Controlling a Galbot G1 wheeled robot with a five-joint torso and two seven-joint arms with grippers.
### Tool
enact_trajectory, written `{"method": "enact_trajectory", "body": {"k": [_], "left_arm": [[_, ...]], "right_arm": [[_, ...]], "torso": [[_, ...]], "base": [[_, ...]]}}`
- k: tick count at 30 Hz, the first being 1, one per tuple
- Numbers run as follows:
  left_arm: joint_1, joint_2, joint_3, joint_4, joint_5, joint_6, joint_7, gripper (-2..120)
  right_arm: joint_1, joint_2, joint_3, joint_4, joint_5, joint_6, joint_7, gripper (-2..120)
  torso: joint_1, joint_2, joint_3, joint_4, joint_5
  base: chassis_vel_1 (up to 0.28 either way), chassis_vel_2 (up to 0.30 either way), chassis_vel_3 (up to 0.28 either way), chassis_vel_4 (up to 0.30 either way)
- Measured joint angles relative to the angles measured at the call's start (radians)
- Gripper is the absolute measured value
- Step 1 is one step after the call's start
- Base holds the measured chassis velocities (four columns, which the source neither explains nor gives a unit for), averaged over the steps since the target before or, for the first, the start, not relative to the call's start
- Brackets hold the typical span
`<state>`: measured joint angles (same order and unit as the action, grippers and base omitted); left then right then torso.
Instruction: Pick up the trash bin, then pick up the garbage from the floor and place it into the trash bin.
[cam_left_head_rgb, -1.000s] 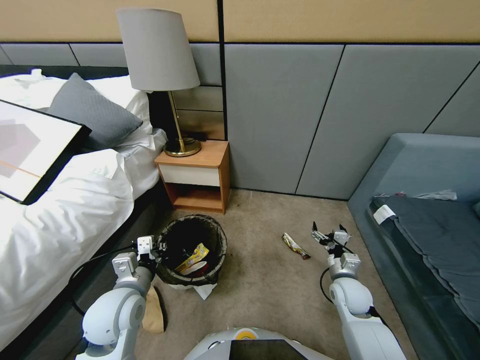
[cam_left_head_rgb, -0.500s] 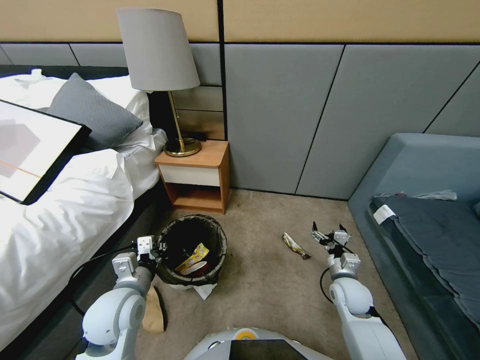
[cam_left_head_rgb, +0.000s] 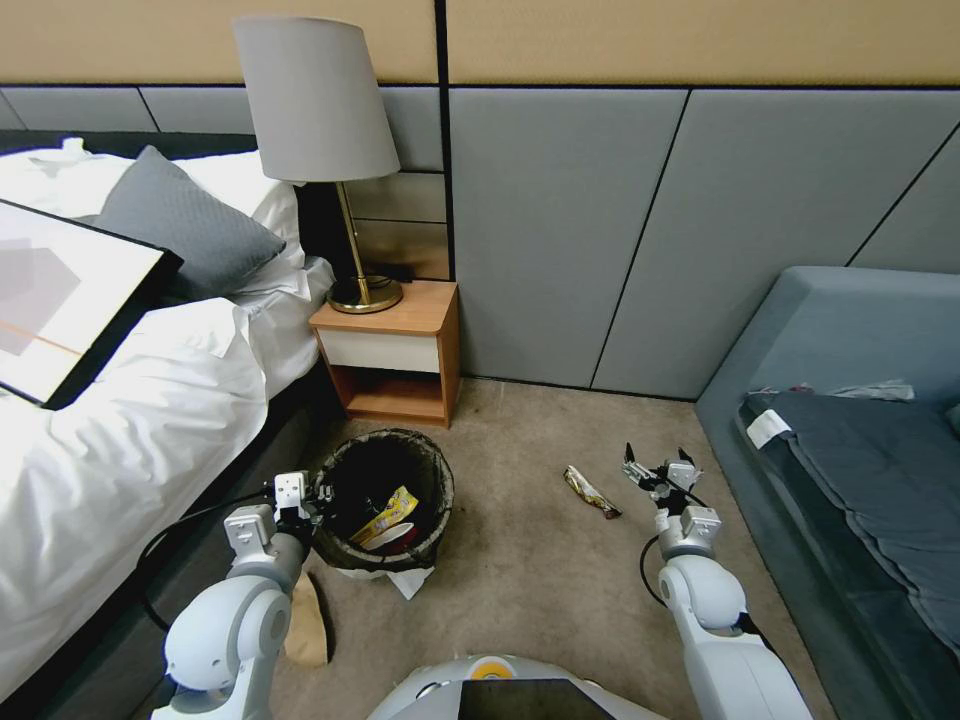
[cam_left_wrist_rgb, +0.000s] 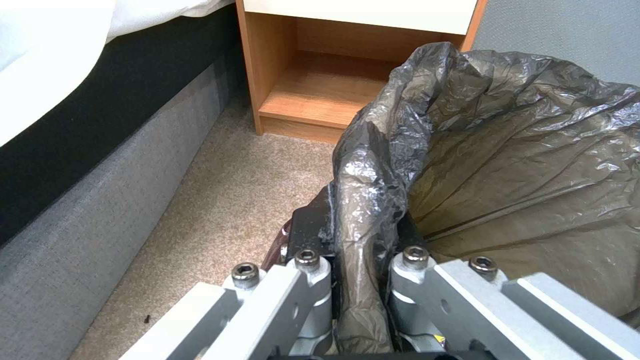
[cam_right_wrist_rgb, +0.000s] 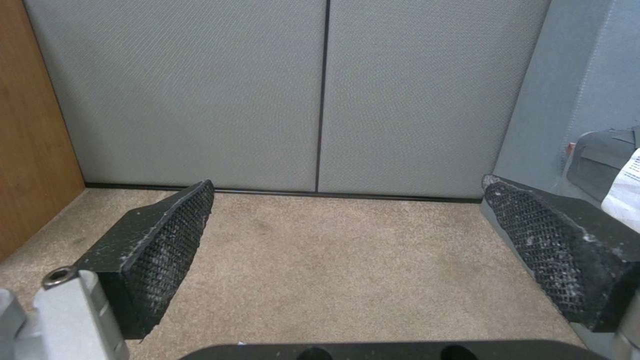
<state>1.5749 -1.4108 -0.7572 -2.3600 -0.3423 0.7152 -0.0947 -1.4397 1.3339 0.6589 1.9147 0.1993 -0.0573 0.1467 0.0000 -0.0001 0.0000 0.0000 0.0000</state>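
Your left gripper (cam_left_wrist_rgb: 360, 280) is clamped on the near rim of the trash bin (cam_left_head_rgb: 385, 495), one finger outside the wall and one inside, with the dark bag liner (cam_left_wrist_rgb: 507, 150) pinched between them. That grip on the rim, not around the body, suits a bucket too broad to span, and it leaves the mouth free to receive litter. The bin sits on the carpet (cam_left_head_rgb: 520, 560) just beside the bed (cam_left_head_rgb: 110, 440) and in front of the nightstand (cam_left_head_rgb: 395, 350); a yellow wrapper (cam_left_head_rgb: 385, 515) and a red-and-white one already lie inside.

Your right gripper (cam_left_head_rgb: 655, 470) hangs low over the carpet with its jaws spread wide and nothing between the pads (cam_right_wrist_rgb: 167, 240). The shiny gold-and-silver snack wrapper (cam_left_head_rgb: 592, 492) lies on the floor just beside it, toward the bin, so you appear set to take that piece next. A white tissue (cam_left_head_rgb: 405, 580) peeks out at the bin's base, and a brown cardboard piece (cam_left_head_rgb: 308, 620) lies by your left arm.
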Motion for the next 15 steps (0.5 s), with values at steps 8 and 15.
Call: {"method": "enact_trajectory", "body": {"k": [8,15], "left_arm": [[0.000,0.000,0.000,0.000,0.000,0.000,0.000,4],[0.000,0.000,0.000,0.000,0.000,0.000,0.000,4]], "right_arm": [[0.000,0.000,0.000,0.000,0.000,0.000,0.000,100],[0.000,0.000,0.000,0.000,0.000,0.000,0.000,100]], "torso": [[0.000,0.000,0.000,0.0000,0.0000],[0.000,0.000,0.000,0.0000,0.0000]], "base": [[0.000,0.000,0.000,0.000],[0.000,0.000,0.000,0.000]]}}
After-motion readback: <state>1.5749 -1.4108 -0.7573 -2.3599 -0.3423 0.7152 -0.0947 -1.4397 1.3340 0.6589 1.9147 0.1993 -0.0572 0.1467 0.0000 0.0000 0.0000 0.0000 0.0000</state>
